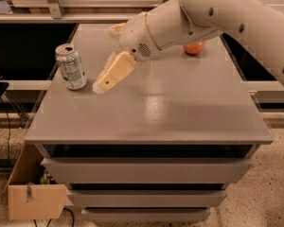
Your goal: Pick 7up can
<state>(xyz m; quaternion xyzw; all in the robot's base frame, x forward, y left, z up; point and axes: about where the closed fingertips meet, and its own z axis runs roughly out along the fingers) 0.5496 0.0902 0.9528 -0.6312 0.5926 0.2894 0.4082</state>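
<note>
The 7up can [71,67], silver-white with green markings and a shiny top, stands upright near the left edge of the grey table [180,112]. My gripper [107,58] hangs over the table just right of the can. Its near cream finger [114,73] points down-left, and its tip is a short gap from the can's base. The far finger [116,29] shows behind the wrist. The fingers stand apart with nothing between them. The copper-brown can is hidden behind my arm.
An orange round fruit [194,47] lies at the back right of the table, partly behind my arm [213,8]. A cardboard box [35,200] sits on the floor at the lower left. Shelving runs behind and beside the table.
</note>
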